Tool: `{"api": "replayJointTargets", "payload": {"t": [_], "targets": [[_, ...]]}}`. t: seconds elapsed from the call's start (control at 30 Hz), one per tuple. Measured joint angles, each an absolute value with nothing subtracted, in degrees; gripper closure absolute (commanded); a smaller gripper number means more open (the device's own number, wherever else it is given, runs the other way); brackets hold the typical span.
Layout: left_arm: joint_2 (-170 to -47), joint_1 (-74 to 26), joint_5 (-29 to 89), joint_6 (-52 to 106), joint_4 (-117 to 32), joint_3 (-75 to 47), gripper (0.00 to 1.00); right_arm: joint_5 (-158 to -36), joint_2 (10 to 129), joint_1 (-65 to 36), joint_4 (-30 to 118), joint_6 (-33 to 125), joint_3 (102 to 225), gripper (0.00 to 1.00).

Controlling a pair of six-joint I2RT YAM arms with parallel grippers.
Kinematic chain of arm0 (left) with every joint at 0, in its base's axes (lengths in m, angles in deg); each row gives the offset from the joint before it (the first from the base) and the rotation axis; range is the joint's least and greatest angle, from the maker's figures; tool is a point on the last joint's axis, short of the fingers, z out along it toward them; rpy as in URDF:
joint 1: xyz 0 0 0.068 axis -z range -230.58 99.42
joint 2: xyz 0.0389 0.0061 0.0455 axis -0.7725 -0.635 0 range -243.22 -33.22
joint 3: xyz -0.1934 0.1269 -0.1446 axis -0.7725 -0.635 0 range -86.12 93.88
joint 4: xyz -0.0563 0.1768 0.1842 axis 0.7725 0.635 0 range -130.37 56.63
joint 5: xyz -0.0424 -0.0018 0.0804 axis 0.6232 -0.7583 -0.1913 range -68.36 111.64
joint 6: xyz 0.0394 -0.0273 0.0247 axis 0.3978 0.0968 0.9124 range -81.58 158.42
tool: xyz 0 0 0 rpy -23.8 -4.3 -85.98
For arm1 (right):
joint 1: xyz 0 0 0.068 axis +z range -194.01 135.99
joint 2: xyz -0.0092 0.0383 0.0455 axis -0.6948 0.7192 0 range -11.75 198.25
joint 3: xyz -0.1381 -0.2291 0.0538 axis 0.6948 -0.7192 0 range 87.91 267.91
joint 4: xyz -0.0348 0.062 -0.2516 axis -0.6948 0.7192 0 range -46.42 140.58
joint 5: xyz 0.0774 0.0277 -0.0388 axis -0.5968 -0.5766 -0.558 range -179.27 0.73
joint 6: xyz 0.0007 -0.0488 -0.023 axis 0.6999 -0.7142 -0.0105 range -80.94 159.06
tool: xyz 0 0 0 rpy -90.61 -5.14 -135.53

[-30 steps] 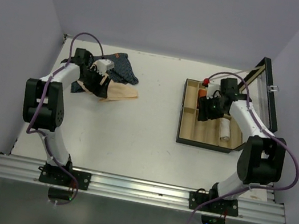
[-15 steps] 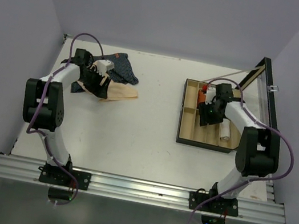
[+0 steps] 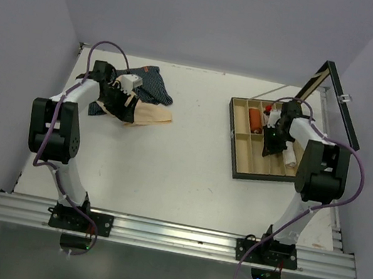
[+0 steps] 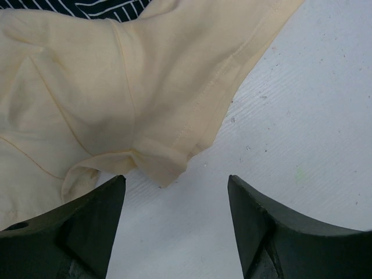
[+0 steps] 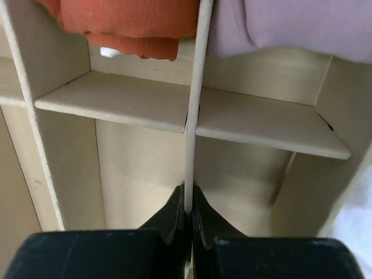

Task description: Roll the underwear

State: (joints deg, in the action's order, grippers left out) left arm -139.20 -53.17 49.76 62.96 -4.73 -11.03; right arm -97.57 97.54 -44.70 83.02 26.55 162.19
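Observation:
The beige underwear [image 3: 152,115] lies crumpled at the far left, partly over the navy striped underwear [image 3: 151,84]. My left gripper [image 3: 123,104] hovers open at the beige cloth's [image 4: 116,99] near edge, jaws [image 4: 175,181] wide over bare table with only a cloth corner between them. My right gripper [image 3: 271,144] is inside the wooden box [image 3: 235,135], shut [image 5: 190,190] on a thin upright divider [image 5: 196,87]. A pale pink cloth [image 5: 290,23] and an orange cloth [image 5: 128,23] fill the compartments beyond it.
The box's glass lid [image 3: 340,101] stands open toward the right wall. A white roll [image 3: 289,157] and an orange roll [image 3: 254,117] sit in the box's compartments. Purple walls close in left, right and behind.
My right gripper has shut on the box's divider and moved right. The box has turned and slid right with it, and its lid has swung. The left arm has held still.

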Motion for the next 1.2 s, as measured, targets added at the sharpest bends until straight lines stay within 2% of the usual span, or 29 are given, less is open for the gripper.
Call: {"api": "replayJointTargets", "payload": {"t": [0.5,0.63,0.77,0.8,0.97,1.13,1.2], "targets": [[-139.2,-53.17,49.76,62.98,-4.71,-11.03,0.23,-96.47,106.11,-49.36,84.44,21.76,174.5,1.0],[-139.2,-53.17,49.76,63.57,-4.69,-11.03,0.23,-96.26,107.01,-49.64,84.92,20.25,176.05,0.92],[-139.48,-53.17,49.76,65.58,-4.14,-10.2,0.25,-96.21,108.17,-49.92,85.99,16.58,178.56,0.76],[-139.7,-53.17,49.76,66.21,-3.9,-9.63,0.25,-96.21,108.23,-50.01,86.08,15.55,179.09,0.69],[-141.18,-53.0,49.63,68.05,-4.16,-6.96,0.27,-96.28,108.03,-50.25,86.41,12.32,181.27,0.49],[-143.68,-51.16,46.96,68.25,-5.15,-6.83,0.33,-96.56,105.04,-50.6,86.98,11.35,182.43,0.44],[-145.38,-49.85,45.76,68.22,-5.41,-6.83,0.43,-97.11,102.83,-50.78,87.72,11.4,183.08,0.43]]}}
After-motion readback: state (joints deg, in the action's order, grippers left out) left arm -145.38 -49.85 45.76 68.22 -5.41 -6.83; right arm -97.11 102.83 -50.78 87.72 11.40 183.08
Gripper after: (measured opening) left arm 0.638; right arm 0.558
